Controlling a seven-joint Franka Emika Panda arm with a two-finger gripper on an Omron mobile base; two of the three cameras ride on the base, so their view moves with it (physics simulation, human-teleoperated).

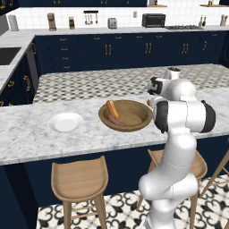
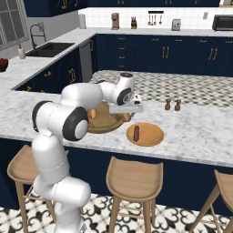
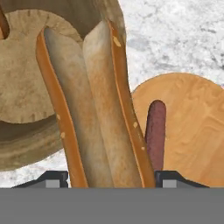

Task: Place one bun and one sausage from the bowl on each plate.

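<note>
We are carrying a bun [image 3: 100,109], clamped in the gripper [image 3: 111,177], toward the tan plate [image 3: 197,127]. Next we judge it needs lowering beside the sausage [image 3: 156,131].

Count, this moment:
- Bowls: 1, brown wooden bowl [image 1: 126,116].
- Plates: 2, one white plate [image 1: 65,121], one wooden plate [image 2: 145,134].
- Buns: 2, one in the bowl [image 1: 112,108], one split bun [image 3: 94,109] close to the camera.
- Sausages: 2, one in the bowl [image 1: 115,120], one on the wooden plate [image 2: 136,133].
- Shakers: 2 [image 2: 172,104].
- Stools: at least 3.

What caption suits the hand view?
Gripper holds a split bun between the bowl and the wooden plate bearing a sausage.
</note>
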